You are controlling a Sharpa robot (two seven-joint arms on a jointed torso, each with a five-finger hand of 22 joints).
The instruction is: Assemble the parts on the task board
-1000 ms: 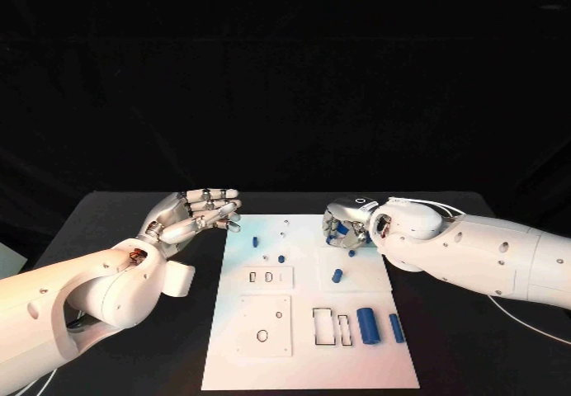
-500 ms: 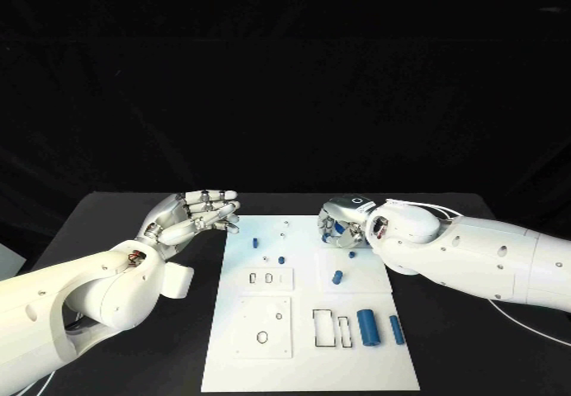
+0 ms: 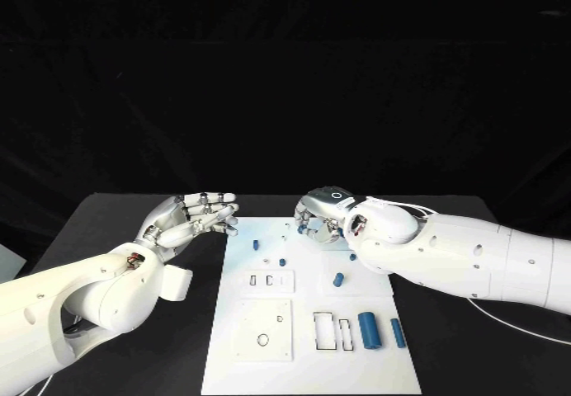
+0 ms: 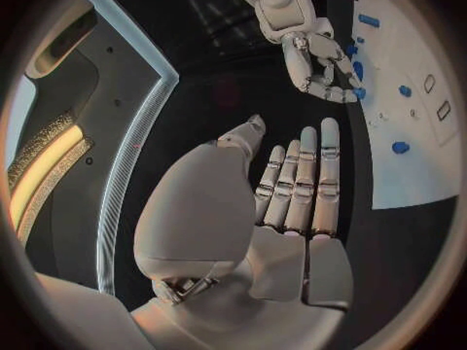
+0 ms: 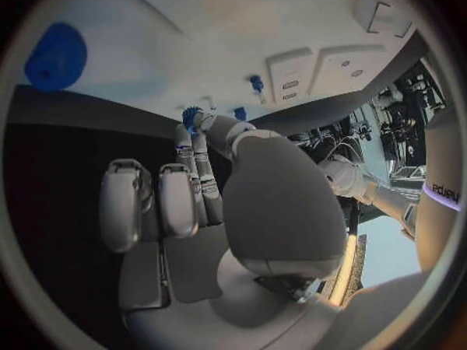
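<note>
My hands (image 3: 196,216) in satin silver metal, my arms (image 3: 476,256) glossy white plastic, matt white task board (image 3: 304,346), smooth blue plastic parts (image 3: 369,328), matt black counter (image 3: 155,346).

Own right hand (image 5: 209,210) rising through the middle of the circle, fingers extended toward the task board (image 5: 214,47) — a small blue part (image 5: 191,117) pinched at the fingertips (image 5: 199,124). A large blue cylinder (image 5: 55,57) lying on the board near its edge. Another small blue part (image 5: 256,83) standing beside two raised white blocks (image 5: 321,66) with slots and small holes. Black table (image 5: 68,140) below the board edge — left arm (image 5: 365,190) reaching in beyond.
</note>
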